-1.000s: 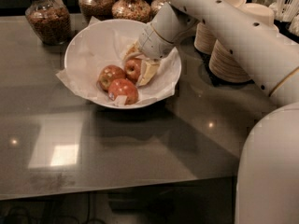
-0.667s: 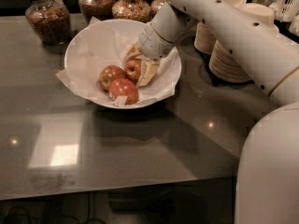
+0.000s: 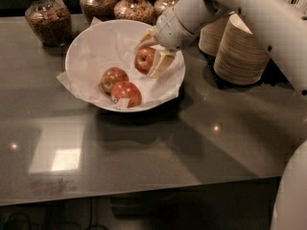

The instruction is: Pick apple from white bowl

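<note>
**Figure.** Grasp of the apple (image 3: 143, 61) within the white bowl (image 3: 84, 41), camera view.

(a) Object. The apple is round, with no marked long axis. Its red face, shading to pale yellow at the upper left, is turned toward the camera. The stem dimple cannot be made out, so the direction of the stem axis cannot be told. The apple lies over the 3 o'clock side of the bowl's interior, inside the rim. Whether it rests on the crinkled paper lining (image 3: 76, 83) or hangs clear of it cannot be told.

(b) Tool. The gripper (image 3: 146, 59) enters from 1 o'clock at the end of the white arm (image 3: 249, 11). Its jaws are spread only to the apple's width and clamped on it. One finger bears on the fruit at 11 o'clock; the other finger (image 3: 161, 64) bears on it at 4 o'clock.

(c) Other contents. Two more apples lie touching each other near the bowl's 6 o'clock side, apart from the gripped one: a mottled apple (image 3: 112, 78) and, just below it, a red apple with a white sticker (image 3: 126, 93).

(d) Surroundings. The bowl stands on a grey table (image 3: 144, 152). Glass jars (image 3: 48, 20) line the table's 12 o'clock edge. Stacked paper bowls (image 3: 240, 49) stand at 3 o'clock of the bowl.
</note>
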Action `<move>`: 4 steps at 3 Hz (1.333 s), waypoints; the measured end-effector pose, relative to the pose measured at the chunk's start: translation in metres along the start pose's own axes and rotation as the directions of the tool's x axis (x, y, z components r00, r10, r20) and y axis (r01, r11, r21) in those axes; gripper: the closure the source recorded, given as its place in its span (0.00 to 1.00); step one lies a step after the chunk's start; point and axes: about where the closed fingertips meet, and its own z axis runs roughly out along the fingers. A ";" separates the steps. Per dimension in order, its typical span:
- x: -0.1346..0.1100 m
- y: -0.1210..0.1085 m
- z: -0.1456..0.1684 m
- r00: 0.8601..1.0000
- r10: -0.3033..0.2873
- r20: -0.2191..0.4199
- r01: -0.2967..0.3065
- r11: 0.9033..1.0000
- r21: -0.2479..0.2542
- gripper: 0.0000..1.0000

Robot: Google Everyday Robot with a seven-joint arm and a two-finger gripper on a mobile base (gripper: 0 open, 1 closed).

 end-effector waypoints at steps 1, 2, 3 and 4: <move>-0.009 0.001 -0.035 0.996 0.052 0.068 -0.057 0.996 0.071 1.00; -0.017 0.004 -0.053 0.979 0.076 0.189 -0.102 0.986 0.132 1.00; -0.039 0.009 -0.061 0.937 0.067 0.342 -0.137 0.973 0.184 1.00; -0.061 0.012 -0.068 0.885 0.038 0.464 -0.164 0.959 0.233 1.00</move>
